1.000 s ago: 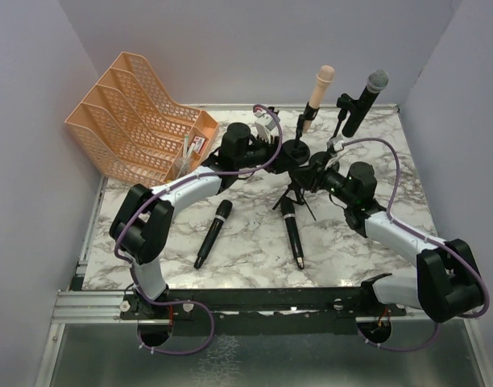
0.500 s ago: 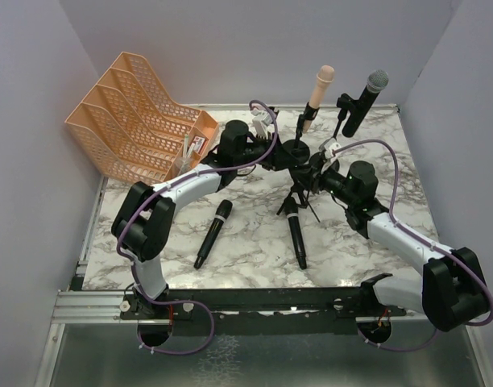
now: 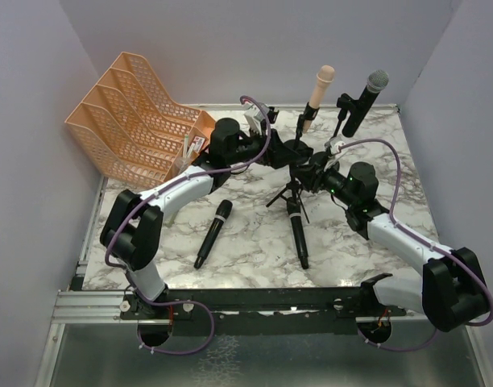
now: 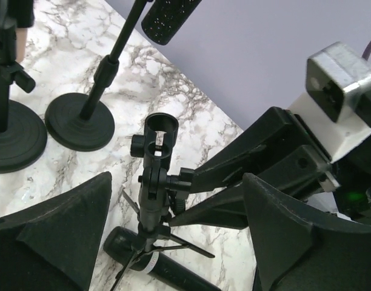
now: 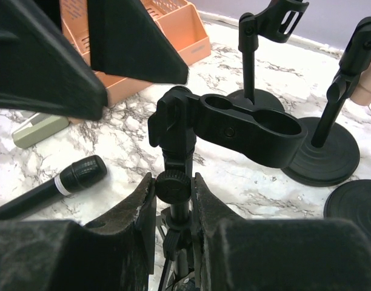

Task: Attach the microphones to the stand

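Observation:
A small black tripod stand (image 3: 289, 193) with an empty clip (image 4: 160, 130) stands mid-table. My right gripper (image 5: 173, 182) is shut on the stand's knob just under the clip (image 5: 246, 127). My left gripper (image 4: 176, 185) is open, with its fingers (image 4: 58, 236) wide on either side of the clip and not touching it. The pale pink microphone (image 3: 320, 90) and the silver-headed microphone (image 3: 367, 101) sit in round-based stands at the back. Two black microphones lie flat on the table: one (image 3: 213, 234) to the left, one (image 3: 297, 239) at the tripod's feet.
An orange file rack (image 3: 138, 117) fills the back left corner, with a small white block (image 5: 40, 130) beside it. Round stand bases (image 4: 79, 121) crowd the space behind the tripod. Walls close in on three sides.
My left gripper has opened and let go of the stand's clip, rising a little. The right gripper stays shut on the stand, which has shifted slightly left.

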Motion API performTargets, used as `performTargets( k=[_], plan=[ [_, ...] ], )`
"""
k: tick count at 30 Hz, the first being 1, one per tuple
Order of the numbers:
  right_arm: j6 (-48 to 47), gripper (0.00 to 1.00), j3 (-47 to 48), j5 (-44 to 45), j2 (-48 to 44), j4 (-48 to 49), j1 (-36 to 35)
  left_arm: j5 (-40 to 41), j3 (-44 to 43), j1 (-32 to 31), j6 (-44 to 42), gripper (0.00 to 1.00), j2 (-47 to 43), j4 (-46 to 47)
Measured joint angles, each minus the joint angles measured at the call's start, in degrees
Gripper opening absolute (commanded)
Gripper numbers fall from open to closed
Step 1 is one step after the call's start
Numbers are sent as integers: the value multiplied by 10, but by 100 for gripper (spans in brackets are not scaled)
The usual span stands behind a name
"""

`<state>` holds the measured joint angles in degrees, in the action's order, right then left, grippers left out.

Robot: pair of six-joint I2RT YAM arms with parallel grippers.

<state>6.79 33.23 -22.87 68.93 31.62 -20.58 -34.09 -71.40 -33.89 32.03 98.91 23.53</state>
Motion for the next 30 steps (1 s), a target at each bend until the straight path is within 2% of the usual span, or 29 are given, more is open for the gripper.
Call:
performTargets(
  k=[7,14,24,27,30],
  plan=[
    [36,1,-4,7,0,6,0,14,74,14,-32,90,-68,25],
    [99,1,18,5,-6,-12,0,6,179,18,-91,83,-135,65],
    [182,1,74,-52,-22,-19,0,2,183,-8,-99,70,-110,113],
    [197,1,74,-68,-22,-22,0,9,166,-17,-85,61,-94,128],
    [211,1,75,-81,-22,-23,0,10,158,-23,-75,46,-87,146]
  ],
)
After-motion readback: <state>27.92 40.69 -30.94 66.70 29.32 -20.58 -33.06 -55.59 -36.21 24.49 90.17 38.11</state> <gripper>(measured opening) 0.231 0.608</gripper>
